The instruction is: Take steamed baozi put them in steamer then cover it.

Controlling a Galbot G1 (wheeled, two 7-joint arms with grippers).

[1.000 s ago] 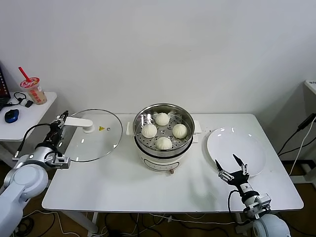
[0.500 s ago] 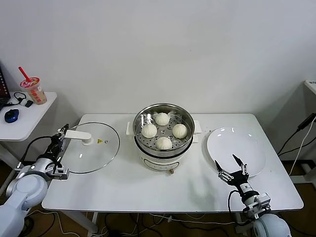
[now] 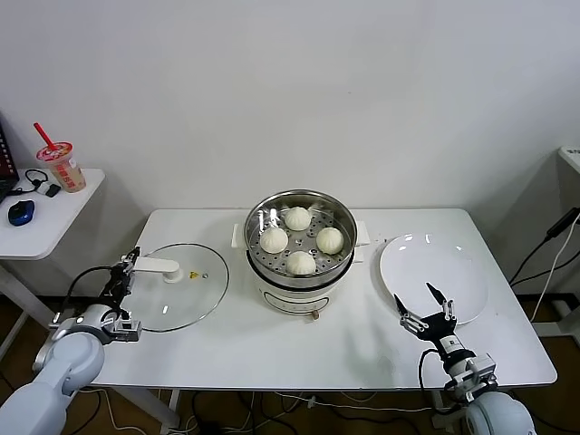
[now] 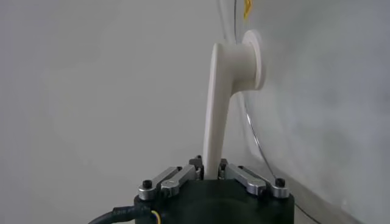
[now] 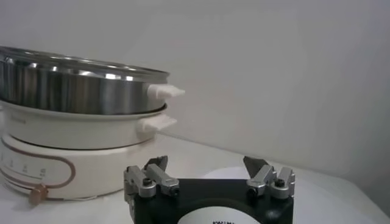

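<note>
**Pale buns, bright steel, white all round**

The four round cream-white steamed baozi (image 3: 300, 241) sat on a silvery tray dotted with small holes. The round shiny steel steamer (image 3: 257, 255) had a white base with a thin copper-coloured line. The round clear glass lid (image 3: 186, 292) carried a white handle and a small yellow mark. The flat round plate (image 3: 435, 272) and the rectangular table (image 3: 272, 349) were white.

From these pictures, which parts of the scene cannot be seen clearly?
- Round glass lid: left wrist view shows only part of it; the frame edge cuts off the rest.
- Four pale cream steamed baozi: hidden in right wrist view by the shiny steel steamer wall.
- Flat white plate: mostly blocked there by the right gripper.
</note>
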